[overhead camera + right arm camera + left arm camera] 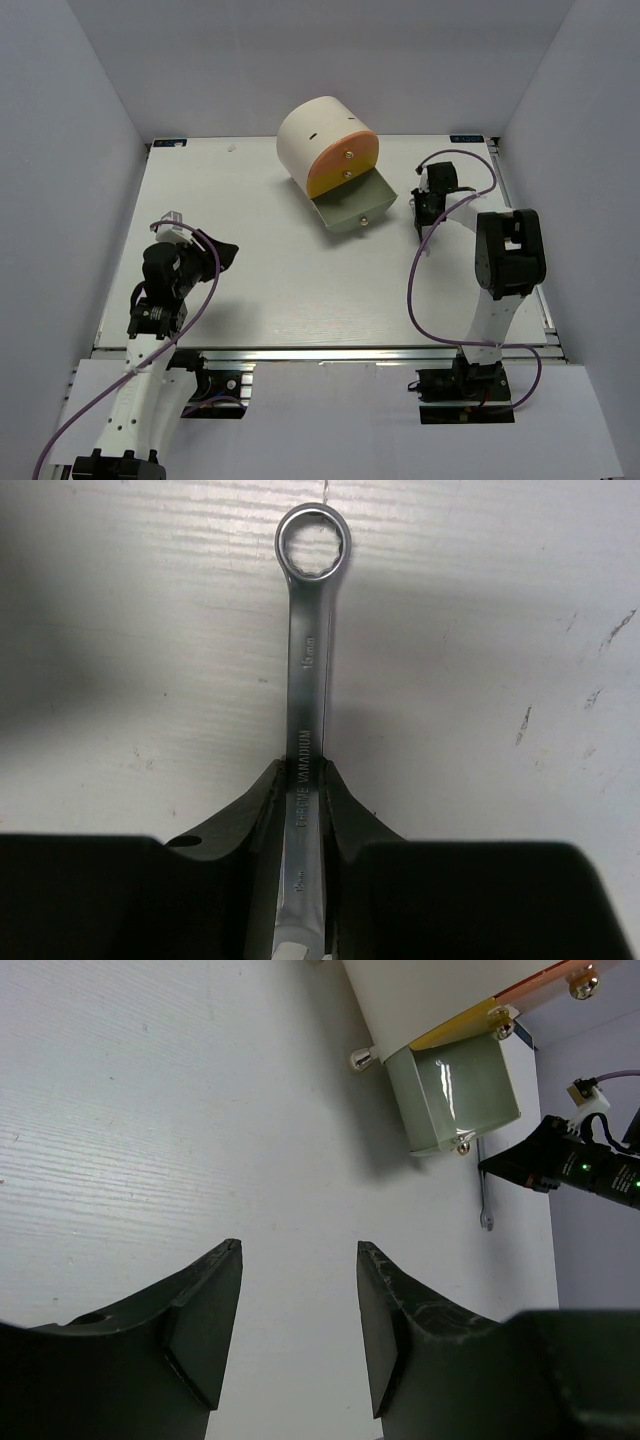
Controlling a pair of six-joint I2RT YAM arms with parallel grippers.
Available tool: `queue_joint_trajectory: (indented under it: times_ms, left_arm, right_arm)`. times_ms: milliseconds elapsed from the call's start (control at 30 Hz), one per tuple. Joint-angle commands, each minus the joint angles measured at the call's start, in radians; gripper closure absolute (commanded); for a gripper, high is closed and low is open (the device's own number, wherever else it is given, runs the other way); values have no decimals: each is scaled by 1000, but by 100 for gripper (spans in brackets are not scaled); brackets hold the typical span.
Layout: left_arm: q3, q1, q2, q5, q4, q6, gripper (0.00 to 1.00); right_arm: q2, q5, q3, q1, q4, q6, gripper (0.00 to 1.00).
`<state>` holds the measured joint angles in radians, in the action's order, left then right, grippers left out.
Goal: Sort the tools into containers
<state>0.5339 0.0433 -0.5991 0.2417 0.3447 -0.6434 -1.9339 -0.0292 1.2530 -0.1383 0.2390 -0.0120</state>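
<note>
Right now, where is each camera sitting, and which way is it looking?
Top external: high above and behind the arms, looking down at the table; the left arm, right arm and cabinet show.
Left wrist: on the left arm, looking across the table at the open grey-green drawer; the left tool, open, frames the bottom.
Right wrist: on the right arm, looking down; the right tool is shut on the spanner.
Shared: both wrist views show the spanner; top and left wrist both show the drawer.
</note>
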Motion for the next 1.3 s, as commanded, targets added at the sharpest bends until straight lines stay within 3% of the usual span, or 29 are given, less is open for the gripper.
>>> queue_joint_trajectory:
  times_ms: [0,733,1267]
  left_arm:
    - [6,4,16,-10,-3,8,41]
    - [-14,4,28,-7,-15,4,41]
    - [-17,3,10,5,-49,1,41]
  right_arm:
    - [59,22,25,3,45,-5,100]
    - [205,100,16,3,79,78,100]
    - [270,196,118,3,144,168,100]
